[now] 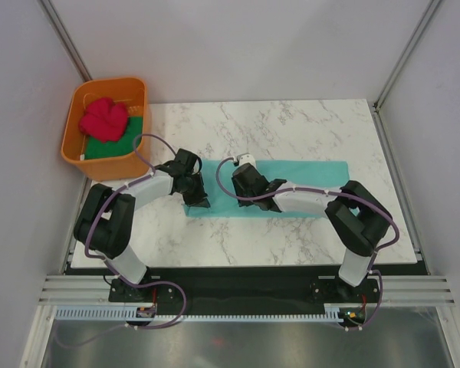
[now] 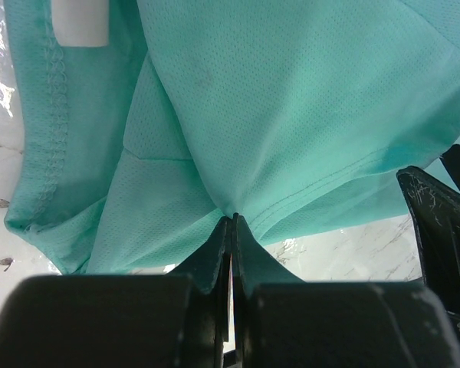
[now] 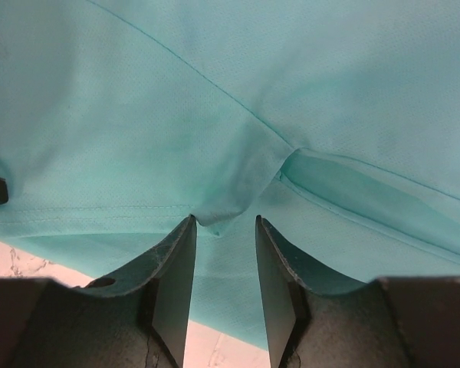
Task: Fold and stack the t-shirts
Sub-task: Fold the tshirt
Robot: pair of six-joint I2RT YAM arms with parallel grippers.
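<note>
Teal soft-cloth t-shirt (image 1: pixel 314 172) lies as long strip on white marble table (image 1: pixel 291 123), fold step in hand. Left gripper (image 2: pixel 231 220) pinched tight on hem at strip's left end. Right gripper (image 3: pixel 222 224): jaws partly apart, cloth pucker between, unclamped. Next move likely: right closes, then both open. Pinkish-red t-shirt (image 1: pixel 105 119) and dark green t-shirt (image 1: pixel 124 143) sit in orange plastic tub (image 1: pixel 107 83).

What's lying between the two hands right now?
The teal t-shirt spans the gap from left hand to right hand; the top view shows it.

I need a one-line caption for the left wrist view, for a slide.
Left end effector shut on a fold of the teal shirt over the marble table.
</note>
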